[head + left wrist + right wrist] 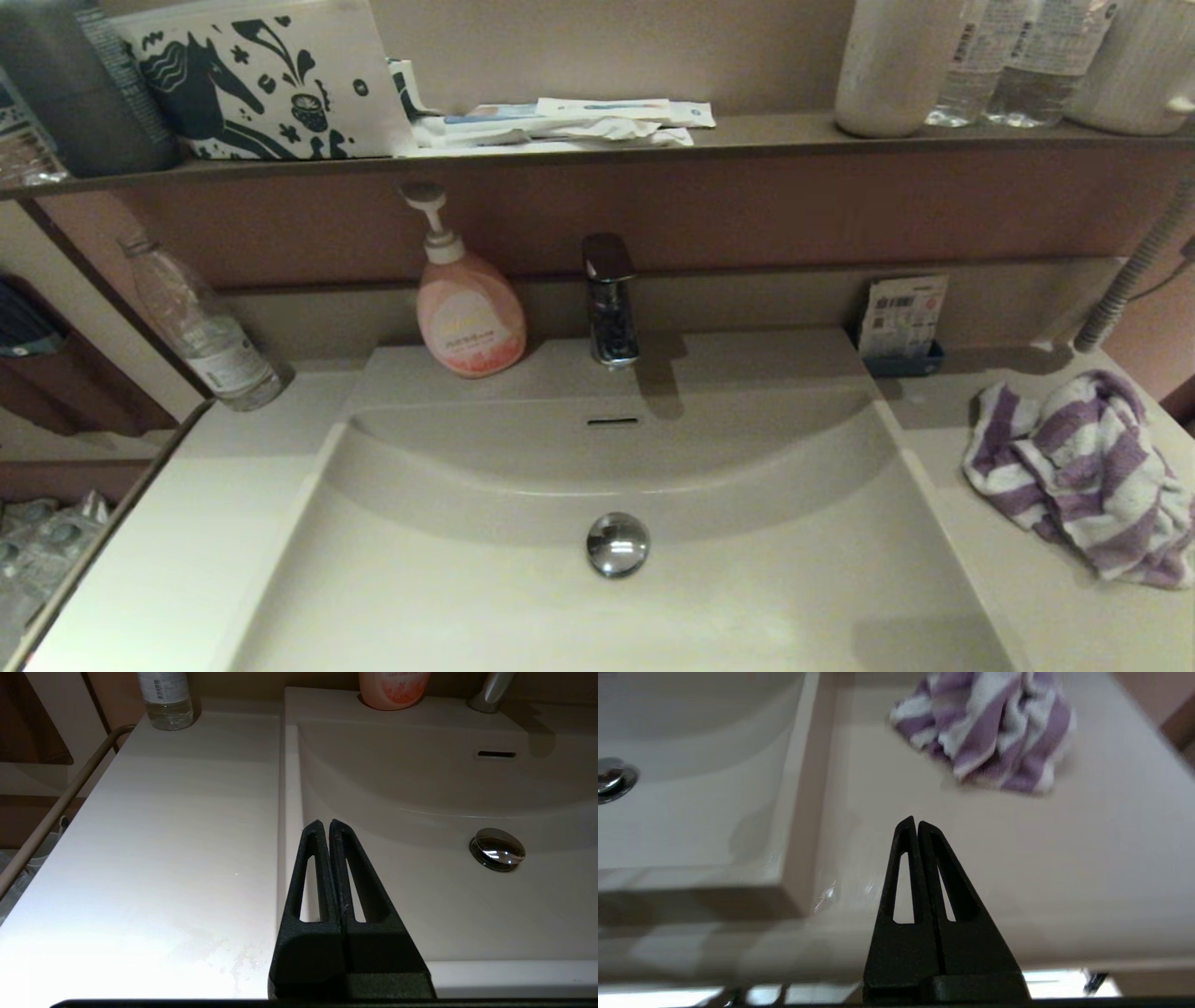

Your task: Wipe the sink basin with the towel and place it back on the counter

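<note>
Beige vanity counter ran along the wall, under a dark brown shelf. Towel lay crumpled in a heap on the counter at 3 o'clock from the sink basin, clear of the basin rim, purple and white stripes showing; also seen in the right wrist view. Basin held only its chrome drain plug, with the overflow slot at 12 o'clock from the plug on the curved back wall. Faucet stood on the ledge behind the slot. Pink soap pump bottle sat at 9 o'clock from the faucet, on the same ledge. Clear plastic bottle stood on the counter at the far left, about 10 o'clock from the basin. Small blue holder with a card stood against the back wall, at 11 o'clock from the towel.

Right end effector hung over the counter's front part, well apart from the towel, fingers pressed together, gripping nothing. Left end effector hung over the basin's left rim, fingers likewise pressed together and empty. Neither arm appeared in the head view.
</note>
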Tool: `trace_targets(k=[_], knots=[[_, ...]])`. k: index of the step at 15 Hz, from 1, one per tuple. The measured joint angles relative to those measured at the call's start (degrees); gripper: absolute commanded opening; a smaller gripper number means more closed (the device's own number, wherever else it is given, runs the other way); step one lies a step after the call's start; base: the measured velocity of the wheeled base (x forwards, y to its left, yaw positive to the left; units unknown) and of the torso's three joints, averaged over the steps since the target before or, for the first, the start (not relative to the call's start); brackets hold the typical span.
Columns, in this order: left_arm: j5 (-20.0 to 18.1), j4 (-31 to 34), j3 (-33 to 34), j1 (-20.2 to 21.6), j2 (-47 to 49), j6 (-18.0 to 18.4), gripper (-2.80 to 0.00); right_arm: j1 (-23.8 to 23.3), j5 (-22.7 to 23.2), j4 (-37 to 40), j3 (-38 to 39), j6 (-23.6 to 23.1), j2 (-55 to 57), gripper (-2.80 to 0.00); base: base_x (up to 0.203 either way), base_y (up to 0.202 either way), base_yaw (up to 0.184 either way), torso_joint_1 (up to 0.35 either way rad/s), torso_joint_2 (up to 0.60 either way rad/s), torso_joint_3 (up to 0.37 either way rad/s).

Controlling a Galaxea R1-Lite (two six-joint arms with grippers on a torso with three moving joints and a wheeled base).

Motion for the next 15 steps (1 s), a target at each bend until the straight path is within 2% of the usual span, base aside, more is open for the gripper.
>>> trace_targets(k=[3,7,15], knots=[[0.04,0.00,0.00,0.00,0.00,0.00,-2.80,0.02,0.11,-2.96,2.31,-0.99,-0.02,-2.80,0.000,0.000,0.000,0.000,0.00,0.000],[0.01,0.00,0.00,0.00,0.00,0.00,-2.80,0.02,0.03,-3.23,2.64,0.71,-0.02,-2.80,0.000,0.000,0.000,0.000,0.00,0.000],[0.01,0.02,0.00,0.00,0.00,-0.02,-2.80,0.02,-0.09,-3.35,2.69,0.94,-0.02,-2.80,0.000,0.000,0.000,0.000,0.00,0.000]])
